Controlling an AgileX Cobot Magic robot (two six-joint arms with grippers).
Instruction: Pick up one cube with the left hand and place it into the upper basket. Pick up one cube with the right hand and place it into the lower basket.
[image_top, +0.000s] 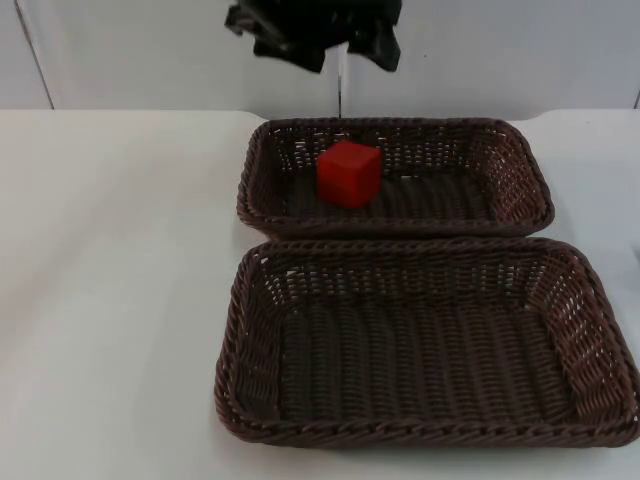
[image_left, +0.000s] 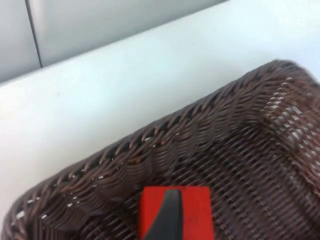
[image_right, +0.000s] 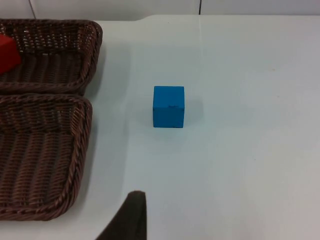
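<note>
My white surface (image_top: 110, 300) ends at the grey partition wall (image_top: 500, 50). The red cube (image_top: 349, 173) sits in the upper basket (image_top: 520, 175), left of its middle; the lower basket (image_top: 240, 330) lies just in front. From the left wrist I see the cube close under the left tool (image_left: 167, 220); I cannot tell its grip. From the right wrist, the blue cube (image_right: 168, 106) stands on bare surface beside both baskets, with room all around. The right tool (image_right: 131, 215) hovers near; grip unclear.
</note>
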